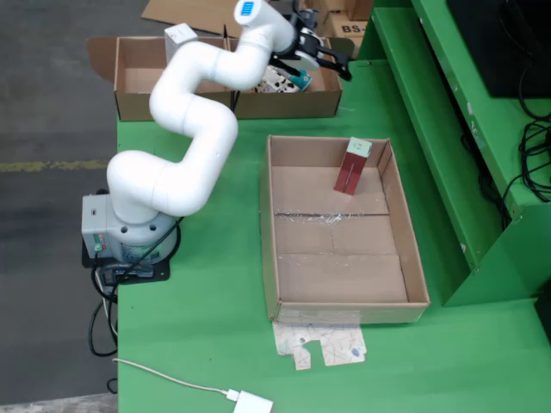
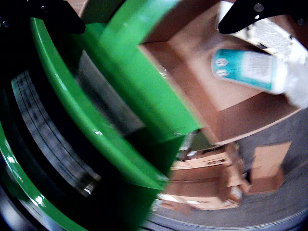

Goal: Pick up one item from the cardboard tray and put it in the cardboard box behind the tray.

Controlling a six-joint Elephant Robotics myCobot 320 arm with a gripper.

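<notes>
The cardboard tray (image 1: 340,305) lies in the middle of the green table. One item, a red carton with a green top (image 1: 353,165), leans against the tray's far wall. My gripper (image 1: 317,62) hangs over the right cardboard box (image 1: 288,103) behind the tray. Its jaws stand wide apart with nothing between them. A teal and white bottle (image 1: 297,80) lies in that box. In the wrist view, which is blurred, my gripper (image 2: 151,24) is open, its black fingers (image 2: 260,12) sit at the top corners, and the teal and white bottle (image 2: 250,70) lies on the box floor (image 2: 202,72).
A second cardboard box (image 1: 138,82) stands left of the first. A green shelf frame (image 1: 448,146) runs along the right, close to my gripper (image 2: 125,96). The arm's base (image 1: 129,232) sits at the table's left edge. A paper scrap (image 1: 323,344) and a white cable (image 1: 250,402) lie near the front.
</notes>
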